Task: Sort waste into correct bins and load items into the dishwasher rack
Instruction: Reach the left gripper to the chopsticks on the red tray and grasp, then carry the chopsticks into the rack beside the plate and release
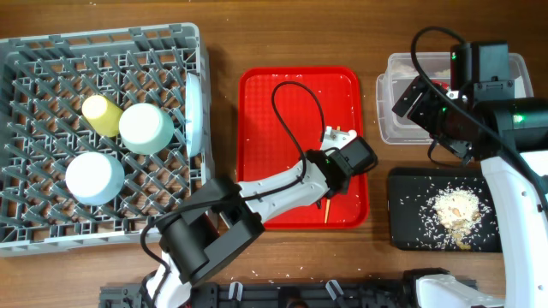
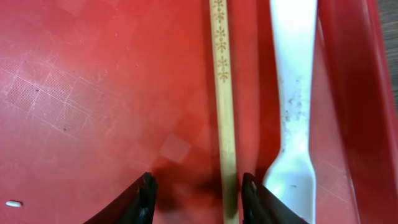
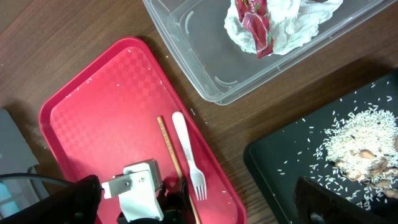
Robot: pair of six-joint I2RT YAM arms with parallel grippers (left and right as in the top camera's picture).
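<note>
1. The left gripper (image 2: pixel 197 198) stood partly open, its jaws astride the wooden chopstick (image 2: pixel 222 93).
2. It lay on the red tray (image 2: pixel 93 93) beside the white fork (image 2: pixel 292 93).
3. The right gripper (image 1: pixel 408 100) gaped empty over the clear tub (image 1: pixel 390 128).

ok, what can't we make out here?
- Chopstick: overhead, left arm covers most; left wrist, bottom edge cuts its end.
- Fork tines: left wrist, cut off below.
- Tub contents: overhead, right arm hides them.
- Plate: overhead, edge-on, face unseen.
</note>
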